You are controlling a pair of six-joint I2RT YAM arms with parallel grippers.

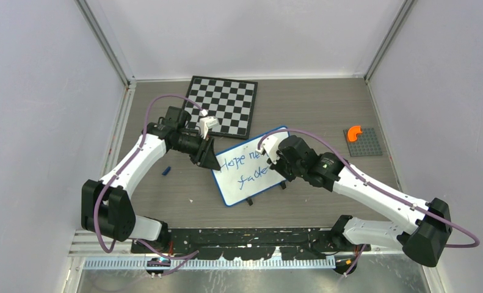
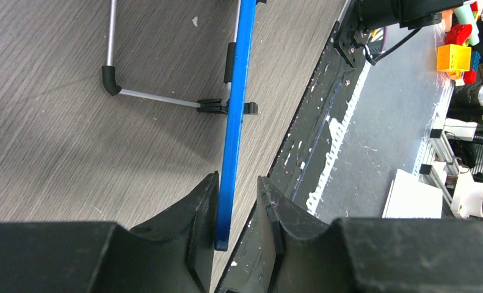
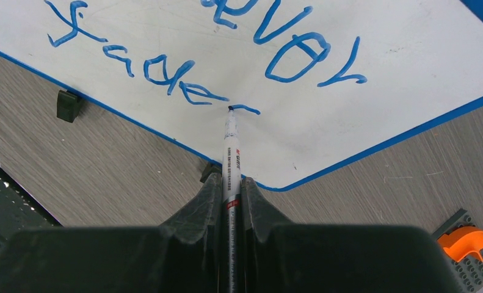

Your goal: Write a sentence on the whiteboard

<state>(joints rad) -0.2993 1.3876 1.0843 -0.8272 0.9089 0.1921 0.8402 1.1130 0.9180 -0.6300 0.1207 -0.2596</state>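
our left arm bent forward and inward, our left gripper part open around the whiteboard rim edge-on, our right arm stretched across from the right, wrist tipped down, our right gripper clamped tight around the marker

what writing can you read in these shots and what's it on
"Hope never": blue handwriting, top line of the small white blue-rimmed whiteboard.
"fade": second line below, next letter barely begun.
Print on the white marker pen in the right gripper: too small to read.
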